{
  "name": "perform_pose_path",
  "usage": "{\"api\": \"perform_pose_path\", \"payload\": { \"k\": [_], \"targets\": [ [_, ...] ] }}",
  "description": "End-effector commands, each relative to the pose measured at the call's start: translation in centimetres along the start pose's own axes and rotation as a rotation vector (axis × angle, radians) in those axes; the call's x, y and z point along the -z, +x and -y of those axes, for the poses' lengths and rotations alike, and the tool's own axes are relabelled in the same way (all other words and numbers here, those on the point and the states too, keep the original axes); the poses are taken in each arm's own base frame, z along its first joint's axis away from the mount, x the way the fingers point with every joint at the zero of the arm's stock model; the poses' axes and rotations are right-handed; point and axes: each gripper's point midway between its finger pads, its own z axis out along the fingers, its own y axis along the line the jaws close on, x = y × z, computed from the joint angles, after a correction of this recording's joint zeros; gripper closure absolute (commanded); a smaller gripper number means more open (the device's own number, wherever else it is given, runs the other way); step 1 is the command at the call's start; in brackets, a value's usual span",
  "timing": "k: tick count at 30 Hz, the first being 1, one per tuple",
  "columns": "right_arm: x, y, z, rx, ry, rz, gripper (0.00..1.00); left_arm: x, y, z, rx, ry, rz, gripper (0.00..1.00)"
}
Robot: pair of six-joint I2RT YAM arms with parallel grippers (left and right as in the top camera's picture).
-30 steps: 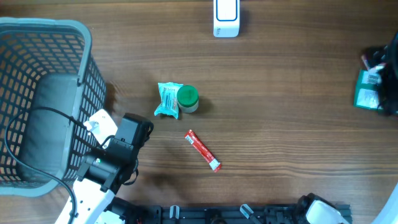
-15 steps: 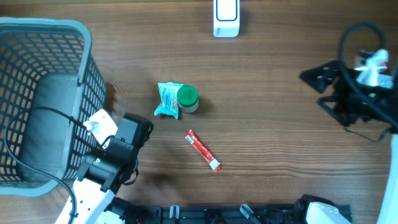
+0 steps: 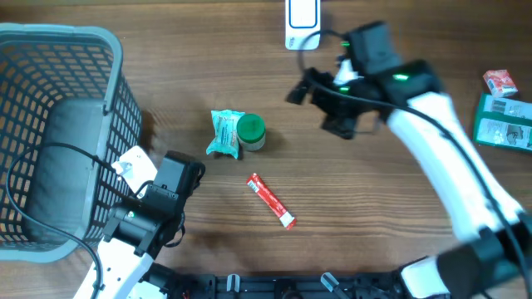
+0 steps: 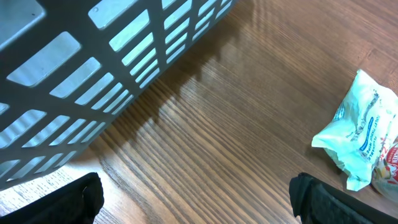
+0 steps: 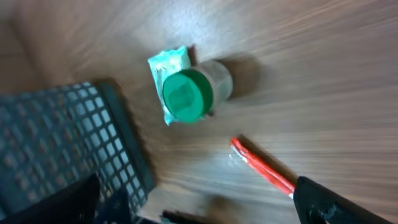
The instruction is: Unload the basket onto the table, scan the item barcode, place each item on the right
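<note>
Three items lie mid-table: a teal packet [image 3: 224, 133], a green-lidded jar [image 3: 250, 131] touching it, and a red stick pack [image 3: 271, 201] nearer the front. A white scanner-like device [image 3: 302, 23] stands at the far edge. My right gripper [image 3: 316, 108] hovers open and empty, just right of the jar and below the device. Its wrist view, which is blurred, shows the jar [image 5: 186, 94], packet [image 5: 165, 68] and stick pack [image 5: 261, 168] ahead of the gripper [image 5: 196, 205]. My left gripper [image 3: 187, 170] is open and empty beside the basket, with the packet [image 4: 360, 137] ahead to its right.
A large grey mesh basket [image 3: 58, 133] fills the left side, and its wall [image 4: 93, 74] is close to the left gripper [image 4: 199, 199]. A green box [image 3: 503, 123] and a small red box [image 3: 499, 82] lie at the right edge.
My right arm has swept from the right edge to the upper middle, near the jar, uncovering the boxes at the right. The left arm and the items have not moved.
</note>
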Motion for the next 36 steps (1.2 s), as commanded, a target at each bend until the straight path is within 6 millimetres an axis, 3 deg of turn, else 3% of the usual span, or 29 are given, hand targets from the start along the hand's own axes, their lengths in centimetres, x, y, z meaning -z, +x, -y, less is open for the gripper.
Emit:
{"api": "perform_pose_path", "payload": {
  "k": [1, 5, 12, 19, 23, 28, 33, 36],
  "targets": [
    [-5.5, 1.5, -1.5, -0.055, -0.024, -0.131, 0.0, 0.0, -0.1, -0.2, -0.004, -0.002, 0.004, 0.0],
    [-8.9, 1.4, -3.2, -0.045, -0.076, -0.16, 0.01, 0.0, -0.1, -0.2, -0.004, -0.002, 0.004, 0.0],
    [-9.5, -0.7, -2.6, -0.049, -0.011, -0.018, 0.01, 0.0, -0.1, -0.2, -0.004, -0.002, 0.004, 0.0],
    [-11.2, -1.2, -5.0, 0.354, -0.006, 0.128, 0.01, 0.0, -0.1, -0.2, -0.004, -0.002, 0.004, 0.0],
    [-12.3, -1.5, -4.1, 0.442, 0.148, 0.274, 0.01, 0.0, -0.1, -0.2, -0.004, -0.002, 0.004, 0.0],
    [-14.3, -1.5, -3.2, 0.607, 0.27, 0.329, 0.0, 0.0, -0.1, -0.2, -0.004, -0.002, 0.004, 0.0],
    [-16.4, -1.3, -1.7, 0.687, 0.326, 0.281, 0.0, 0.0, -0.1, -0.2, -0.004, -0.002, 0.004, 0.0],
    [-17.1, 0.1, -2.2, 0.744, 0.306, 0.245, 0.0, 0.0, -0.1, -0.2, -0.004, -0.002, 0.004, 0.0]
  ]
}}
